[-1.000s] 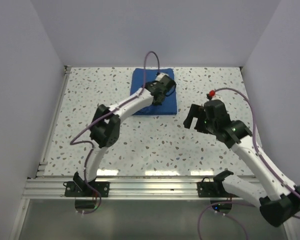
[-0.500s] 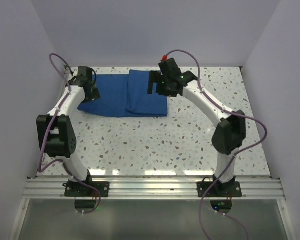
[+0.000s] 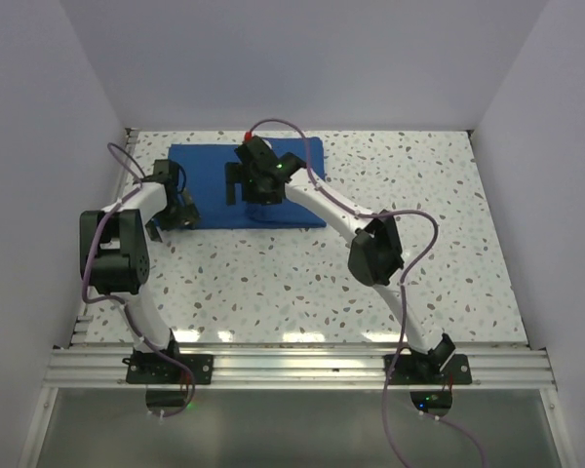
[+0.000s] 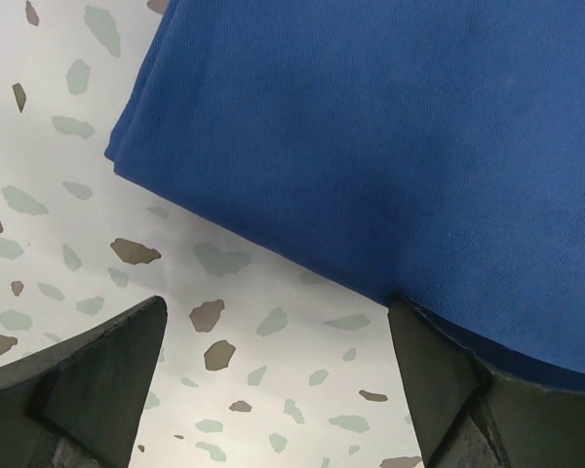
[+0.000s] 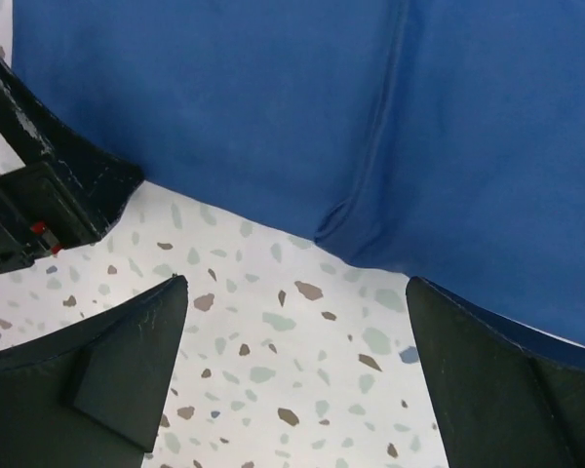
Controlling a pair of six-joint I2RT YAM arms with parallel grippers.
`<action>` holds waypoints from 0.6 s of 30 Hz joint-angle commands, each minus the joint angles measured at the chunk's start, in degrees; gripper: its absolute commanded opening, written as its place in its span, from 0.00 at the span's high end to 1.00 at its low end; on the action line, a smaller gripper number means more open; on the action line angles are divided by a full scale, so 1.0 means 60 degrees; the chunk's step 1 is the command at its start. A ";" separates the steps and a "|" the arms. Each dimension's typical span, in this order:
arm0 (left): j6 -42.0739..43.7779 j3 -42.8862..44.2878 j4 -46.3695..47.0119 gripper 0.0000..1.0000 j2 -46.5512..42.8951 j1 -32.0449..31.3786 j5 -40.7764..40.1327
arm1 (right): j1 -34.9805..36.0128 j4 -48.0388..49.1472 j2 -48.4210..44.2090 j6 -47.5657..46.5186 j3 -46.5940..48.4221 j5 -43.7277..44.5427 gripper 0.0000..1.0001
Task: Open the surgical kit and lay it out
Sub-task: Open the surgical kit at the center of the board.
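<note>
At the left of the speckled worktop [image 3: 419, 214], the left pincer [image 3: 180, 216] is seen low at the near left corner of the royal-blue cloth wrap [image 3: 200, 166]. In the left wrist view, the left pincer [image 4: 273, 390] is spread wide with nothing held. One of its fingers [image 4: 93, 380] is set over bare speckled surface, while the other overlaps the near edge of the blue cloth [image 4: 390, 127]. Whether that finger touches the fabric cannot be told.

The wrap is laid flat along the far part of the worktop, towards the left and middle, as a wide rectangle. A fold line running through the cloth [image 5: 487, 117] is shown in the right wrist view, and the near hem is bunched slightly where the line ends.

Further right, the right pincer [image 3: 239, 187] is held over the middle of the wrap, near its front edge. In its own camera, the right pincer [image 5: 312, 380] is likewise seen parted fully and empty, with speckled worktop between the two fingers [image 5: 127, 370]. Part of the left pincer is visible at the left edge of that view.
</note>
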 commanded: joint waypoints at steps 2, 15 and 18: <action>-0.0235 -0.0415 0.0487 0.00 -0.0148 0.0198 0.0374 | 0.0571 0.0215 0.0435 -0.0433 0.0943 0.1510 0.02; -0.0162 -0.1045 0.0369 0.04 -0.1014 0.0213 0.0740 | 0.0587 0.0245 0.1783 -0.1327 0.1471 0.4151 0.17; -0.0177 -0.1002 0.0340 0.06 -0.0897 0.0213 0.0769 | 0.0558 0.0362 0.1842 -0.1401 0.1208 0.4019 0.37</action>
